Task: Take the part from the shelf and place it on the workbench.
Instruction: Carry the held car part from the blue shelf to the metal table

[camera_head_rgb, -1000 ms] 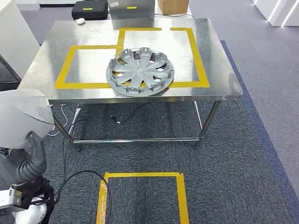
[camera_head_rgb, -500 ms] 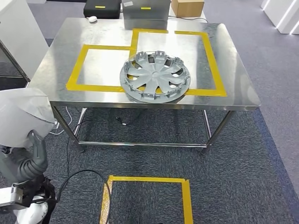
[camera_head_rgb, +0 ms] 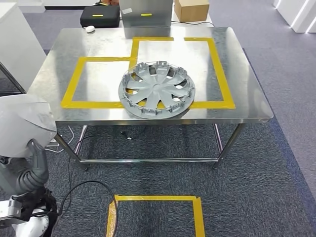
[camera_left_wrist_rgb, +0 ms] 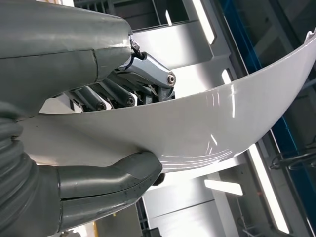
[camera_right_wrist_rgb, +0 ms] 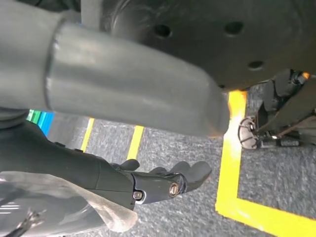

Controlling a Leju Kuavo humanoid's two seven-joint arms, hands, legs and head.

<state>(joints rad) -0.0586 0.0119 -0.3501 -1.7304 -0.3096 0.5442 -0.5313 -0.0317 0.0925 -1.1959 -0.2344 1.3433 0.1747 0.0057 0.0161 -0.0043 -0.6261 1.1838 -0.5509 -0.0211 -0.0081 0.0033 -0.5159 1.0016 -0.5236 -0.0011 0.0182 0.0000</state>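
Beside workbench (camera_head_rgb: 246,98), left robot hand (camera_left_wrist_rgb: 111,143) grips part (camera_left_wrist_rgb: 209,123).

The brushed silver steel surface (camera_head_rgb: 242,84) carries bright yellow tape outlines forming two adjoining rectangles (camera_head_rgb: 217,69). The round grey plastic wheel cover (camera_head_rgb: 156,89) on it is a flat mid-grey all over, its spokes the same shade. The curved glossy white panel (camera_left_wrist_rgb: 209,123) shows pale streaks of reflected light, and the left hand (camera_left_wrist_rgb: 123,133) on it has a grey thumb and darker fingers with silvery metal links. The floor is speckled dark grey carpet (camera_head_rgb: 260,187) marked by a yellow tape square (camera_head_rgb: 156,199). A black case (camera_head_rgb: 99,16) bears a yellow stripe, beside a brown cardboard box (camera_head_rgb: 191,9).
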